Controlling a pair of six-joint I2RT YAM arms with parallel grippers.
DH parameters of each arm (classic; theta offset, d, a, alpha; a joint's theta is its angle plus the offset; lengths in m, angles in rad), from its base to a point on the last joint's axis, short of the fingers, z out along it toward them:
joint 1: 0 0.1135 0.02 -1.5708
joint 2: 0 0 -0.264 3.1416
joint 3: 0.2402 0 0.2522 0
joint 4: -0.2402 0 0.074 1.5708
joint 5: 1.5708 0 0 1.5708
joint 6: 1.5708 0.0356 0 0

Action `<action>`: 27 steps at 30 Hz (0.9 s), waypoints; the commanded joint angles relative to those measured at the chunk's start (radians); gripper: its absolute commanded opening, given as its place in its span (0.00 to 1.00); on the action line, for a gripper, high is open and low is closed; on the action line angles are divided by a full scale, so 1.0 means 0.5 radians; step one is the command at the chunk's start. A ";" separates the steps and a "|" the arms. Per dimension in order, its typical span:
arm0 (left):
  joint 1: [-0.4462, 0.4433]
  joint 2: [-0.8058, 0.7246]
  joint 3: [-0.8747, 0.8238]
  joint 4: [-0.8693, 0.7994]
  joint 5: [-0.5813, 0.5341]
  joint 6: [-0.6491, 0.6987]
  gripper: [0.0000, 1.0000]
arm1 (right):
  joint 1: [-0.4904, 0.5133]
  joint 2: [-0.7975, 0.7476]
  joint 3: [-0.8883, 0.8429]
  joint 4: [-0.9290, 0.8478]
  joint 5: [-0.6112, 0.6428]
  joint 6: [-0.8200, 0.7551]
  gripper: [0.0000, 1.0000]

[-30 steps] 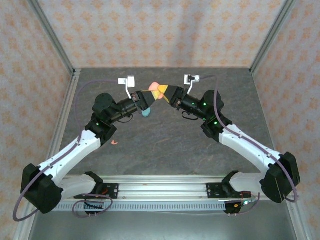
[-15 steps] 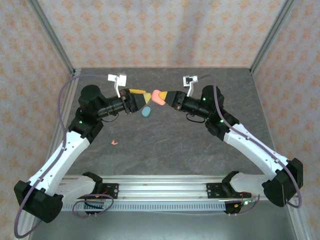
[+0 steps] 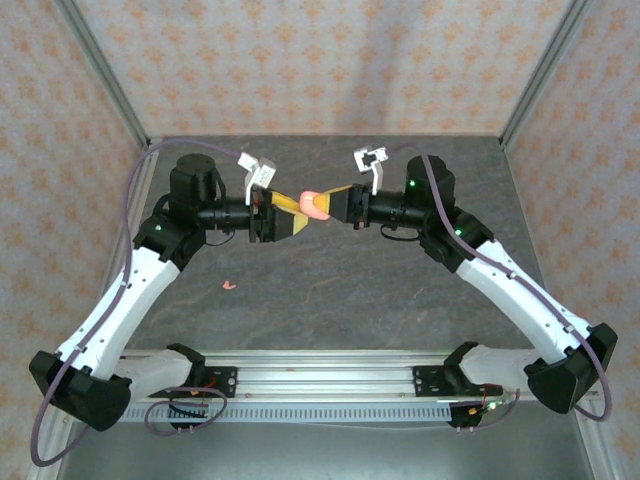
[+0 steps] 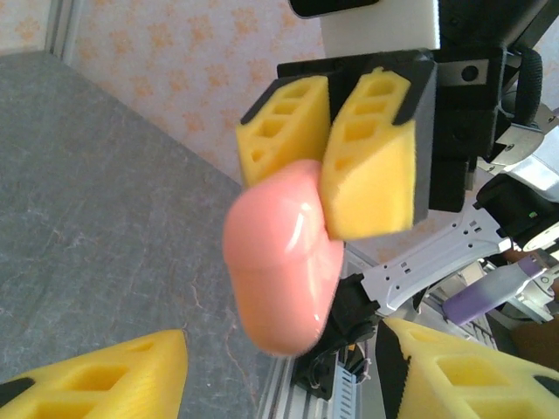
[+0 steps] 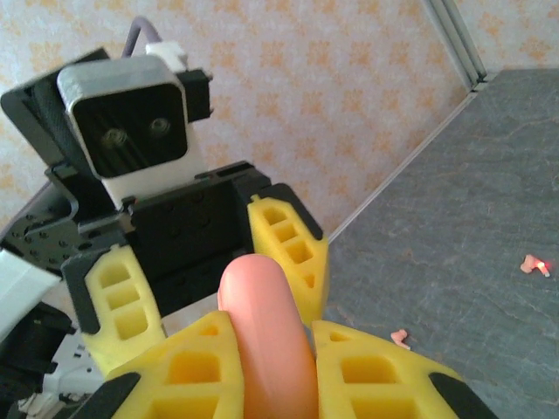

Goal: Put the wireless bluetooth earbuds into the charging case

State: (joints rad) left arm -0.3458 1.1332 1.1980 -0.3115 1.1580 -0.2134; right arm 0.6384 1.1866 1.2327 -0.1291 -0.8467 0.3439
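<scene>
- Slightly away from the right gripper [image 3: 333, 203] the left gripper [image 3: 300, 213] was brought, jaws held apart.
- The coral-pink case [image 3: 315, 205] is clamped by the right gripper.

I'm running this from afar in what looks like a robot test cell, more lab than home. Wallpaper-print panels [image 3: 320, 60] close off three sides, framed by bare aluminium posts [image 3: 107, 75]. The table [image 3: 330, 300] is a dark, stone-look slab. Two white-and-black arms [image 3: 125, 295] are bolted to a slotted metal rail [image 3: 320, 378] at the near edge. Purple cables [image 3: 128, 195] loop free and green lights [image 3: 457, 232] glow.
</scene>
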 commanded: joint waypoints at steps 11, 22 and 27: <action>0.016 0.004 0.000 0.157 0.140 -0.108 0.45 | 0.027 0.035 0.078 -0.001 -0.094 -0.112 0.08; 0.008 0.036 0.012 0.099 0.172 -0.070 0.40 | 0.029 0.055 0.095 0.006 -0.101 -0.103 0.06; -0.013 0.060 0.026 0.095 0.187 -0.057 0.30 | 0.032 0.075 0.101 0.010 -0.126 -0.090 0.06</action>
State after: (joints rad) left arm -0.3443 1.1580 1.1969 -0.2676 1.2125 -0.2600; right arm 0.6476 1.2182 1.2442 -0.1432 -0.8886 0.3096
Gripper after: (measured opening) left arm 0.314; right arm 0.192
